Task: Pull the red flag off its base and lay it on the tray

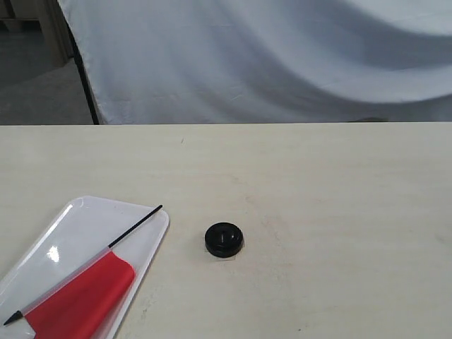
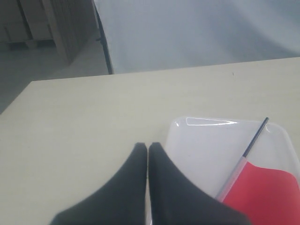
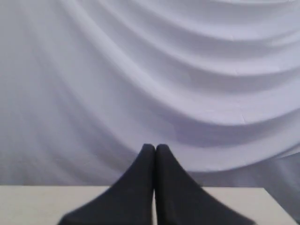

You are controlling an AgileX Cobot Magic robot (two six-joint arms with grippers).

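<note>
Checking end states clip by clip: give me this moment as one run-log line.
red flag: lying on tray | base: empty, on table | left gripper: shut, empty | right gripper: shut, empty

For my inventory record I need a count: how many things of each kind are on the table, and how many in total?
red flag: 1
black base: 1
white tray: 1
Total: 3
</note>
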